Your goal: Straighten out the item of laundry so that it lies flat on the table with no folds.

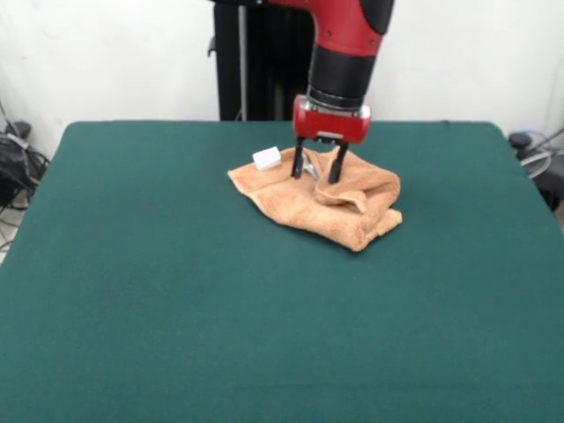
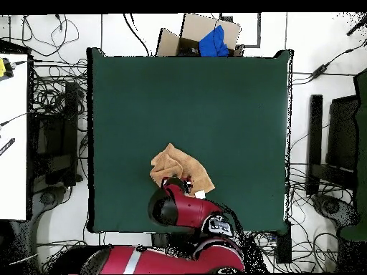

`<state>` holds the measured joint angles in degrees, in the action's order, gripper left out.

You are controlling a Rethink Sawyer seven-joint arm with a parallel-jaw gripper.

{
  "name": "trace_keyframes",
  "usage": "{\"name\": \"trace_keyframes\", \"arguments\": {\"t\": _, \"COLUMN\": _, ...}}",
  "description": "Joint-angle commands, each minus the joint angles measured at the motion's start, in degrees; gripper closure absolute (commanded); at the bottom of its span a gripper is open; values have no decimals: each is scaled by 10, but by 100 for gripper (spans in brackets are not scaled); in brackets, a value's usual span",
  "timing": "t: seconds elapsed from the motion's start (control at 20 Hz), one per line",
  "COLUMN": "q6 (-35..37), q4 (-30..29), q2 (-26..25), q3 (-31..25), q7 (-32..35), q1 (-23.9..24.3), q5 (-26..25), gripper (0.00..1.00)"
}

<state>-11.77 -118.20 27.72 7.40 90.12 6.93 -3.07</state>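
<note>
The item of laundry (image 1: 328,201), a peach-orange towel, lies crumpled with folds bunched at its right side, a little behind the middle of the green table (image 1: 176,308). Its white tag (image 1: 267,159) sticks out at the back left corner. My gripper (image 1: 317,170) comes straight down onto the towel's rear edge, open, with both black fingertips touching the cloth just right of the tag. In the overhead view the towel (image 2: 174,165) sits near the table's (image 2: 215,100) lower edge, and the red arm (image 2: 175,204) covers its lower part and the gripper; the tag (image 2: 200,194) peeks out beside the arm.
A cardboard box holding something blue (image 2: 204,36) stands off the table's top edge in the overhead view. Cables and dark equipment (image 2: 54,136) line the floor on both sides. A white surface (image 2: 13,129) fills the left edge.
</note>
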Motion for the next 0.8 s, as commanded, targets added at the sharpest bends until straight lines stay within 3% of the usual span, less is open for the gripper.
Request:
{"name": "trace_keyframes", "arguments": {"t": 0.05, "q6": -35, "q4": 62, "q2": -39, "q3": -56, "q7": 96, "q1": 13, "q5": -14, "gripper": 0}}
{"name": "trace_keyframes", "arguments": {"t": 0.6, "q6": -67, "q4": 83, "q2": -63, "q3": -93, "q7": 103, "q1": 42, "q5": -45, "gripper": 0}}
{"name": "trace_keyframes", "arguments": {"t": 0.65, "q6": -81, "q4": 83, "q2": -64, "q3": -94, "q7": 108, "q1": 43, "q5": -49, "gripper": 100}}
{"name": "trace_keyframes", "arguments": {"t": 0.8, "q6": -85, "q4": 80, "q2": -63, "q3": -97, "q7": 112, "q1": 47, "q5": -50, "gripper": 100}}
